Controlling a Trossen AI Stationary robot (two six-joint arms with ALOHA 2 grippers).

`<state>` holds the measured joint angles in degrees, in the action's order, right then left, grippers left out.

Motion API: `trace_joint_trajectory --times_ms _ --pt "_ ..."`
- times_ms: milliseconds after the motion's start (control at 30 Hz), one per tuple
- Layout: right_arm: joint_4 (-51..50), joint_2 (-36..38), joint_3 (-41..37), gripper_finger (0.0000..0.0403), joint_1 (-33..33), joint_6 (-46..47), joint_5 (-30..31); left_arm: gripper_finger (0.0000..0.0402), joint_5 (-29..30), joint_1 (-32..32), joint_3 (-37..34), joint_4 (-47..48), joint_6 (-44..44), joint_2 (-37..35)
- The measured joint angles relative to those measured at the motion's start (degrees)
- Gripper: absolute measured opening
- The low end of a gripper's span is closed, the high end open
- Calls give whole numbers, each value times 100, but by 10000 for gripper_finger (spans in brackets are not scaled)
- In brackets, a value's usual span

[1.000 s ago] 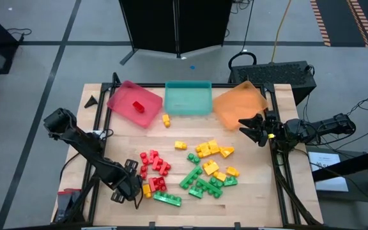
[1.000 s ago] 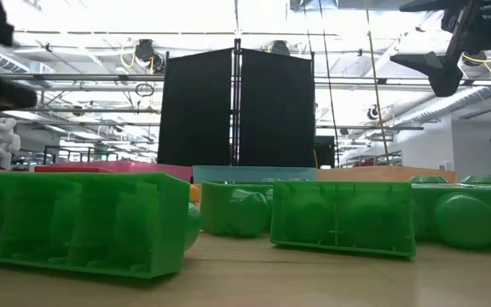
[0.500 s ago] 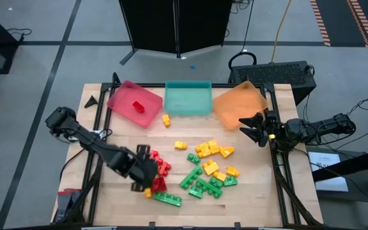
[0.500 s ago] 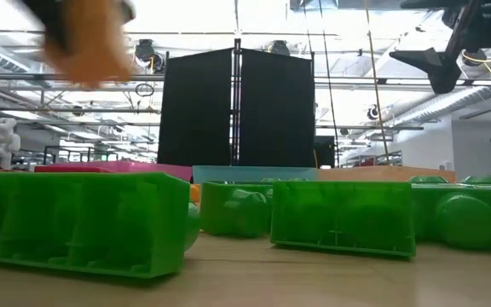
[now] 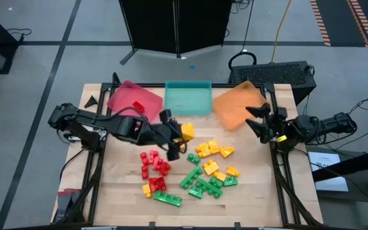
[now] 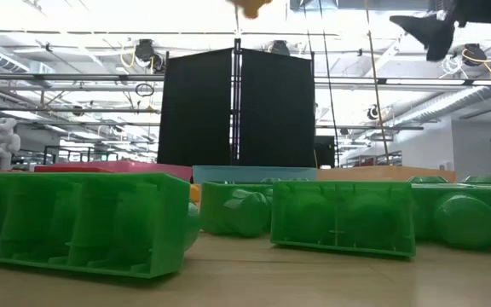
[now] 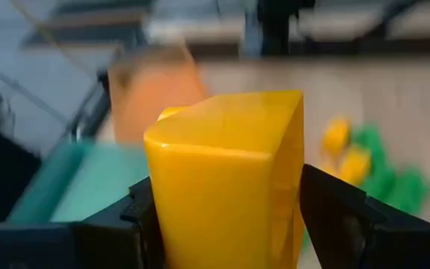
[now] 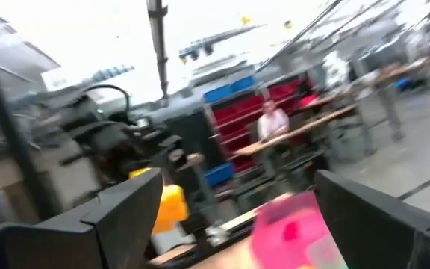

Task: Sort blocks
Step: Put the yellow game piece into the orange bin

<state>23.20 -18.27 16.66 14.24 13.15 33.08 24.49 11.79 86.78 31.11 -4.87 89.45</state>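
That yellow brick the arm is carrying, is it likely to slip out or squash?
The yellow brick looks like hard, glossy plastic, so it probably won't squash. Its flat sides sit squarely between the left gripper fingers, so slipping seems unlikely. It is probably light, being small.

- yellow block (image 7: pixel 226 175) fills the centre of the left wrist view, clamped between left gripper (image 7: pixel 226 217) fingers (image 7: pixel 334 217)
- behind it, blurred: orange tray (image 7: pixel 155 93), teal tray (image 7: pixel 88 187) beside it
- wooden table (image 7: pixel 394 97) beyond, with loose yellow blocks (image 7: pixel 346 149) and green blocks (image 7: pixel 394 187)
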Motion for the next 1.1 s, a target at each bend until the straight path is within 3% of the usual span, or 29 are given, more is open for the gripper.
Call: trace_joint_trajectory --times_ms 233,500,767,1100 --pt "-631 -959 1344 343 -2 -1263 124 238 -64 -418 7 -2040 666 0" --pt "-1581 -2777 3185 343 -2 -2242 114 238 -297 -608 7 -3313 1175 0" --pt "-1431 -4204 4646 343 0 -3036 -36 238 -614 -616 7 -3639 1281 0" --pt "-1716 -4633 5353 343 0 -2599 -803 238 -653 -615 7 -3694 1492 0"
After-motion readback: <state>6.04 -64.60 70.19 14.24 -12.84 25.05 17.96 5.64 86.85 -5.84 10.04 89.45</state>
